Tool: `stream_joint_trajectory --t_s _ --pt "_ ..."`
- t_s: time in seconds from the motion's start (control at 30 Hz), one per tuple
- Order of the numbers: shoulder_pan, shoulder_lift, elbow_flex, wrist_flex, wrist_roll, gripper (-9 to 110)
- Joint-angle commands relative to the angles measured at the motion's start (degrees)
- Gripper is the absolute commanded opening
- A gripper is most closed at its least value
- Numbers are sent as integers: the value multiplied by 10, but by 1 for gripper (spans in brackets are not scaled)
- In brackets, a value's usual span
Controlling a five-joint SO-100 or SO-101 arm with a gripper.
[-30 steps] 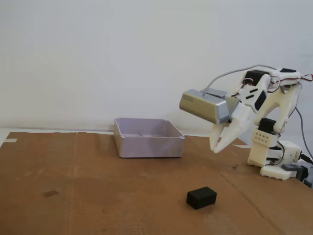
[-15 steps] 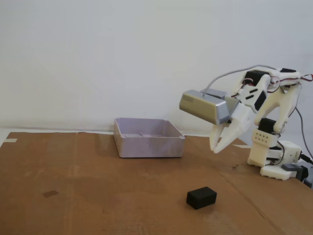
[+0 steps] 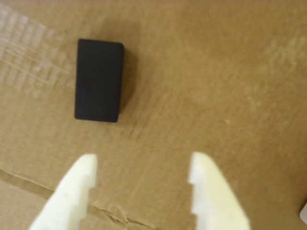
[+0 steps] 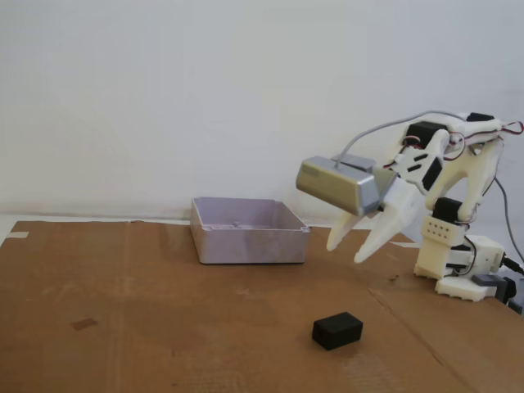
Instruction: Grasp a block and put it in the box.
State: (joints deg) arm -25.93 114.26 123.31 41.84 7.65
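Brown cardboard covers my surface (image 4: 164,311), the block (image 4: 336,330) lies near its front edge, the box (image 4: 248,230) toward the back, and my fingers (image 4: 350,248) hang spread, empty.

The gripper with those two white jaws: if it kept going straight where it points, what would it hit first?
Probably bare cardboard. The open gripper aims beside the block, which lies off to the left in the wrist view.
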Motion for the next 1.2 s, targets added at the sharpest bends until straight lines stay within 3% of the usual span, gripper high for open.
stream_joint_trajectory --t_s 0.0,0.37,1.17 --pt "-21 5 -68 -27 5 32" --pt "-30 3 -66 -27 12 48" --pt "-69 -72 -86 -68 41 47"
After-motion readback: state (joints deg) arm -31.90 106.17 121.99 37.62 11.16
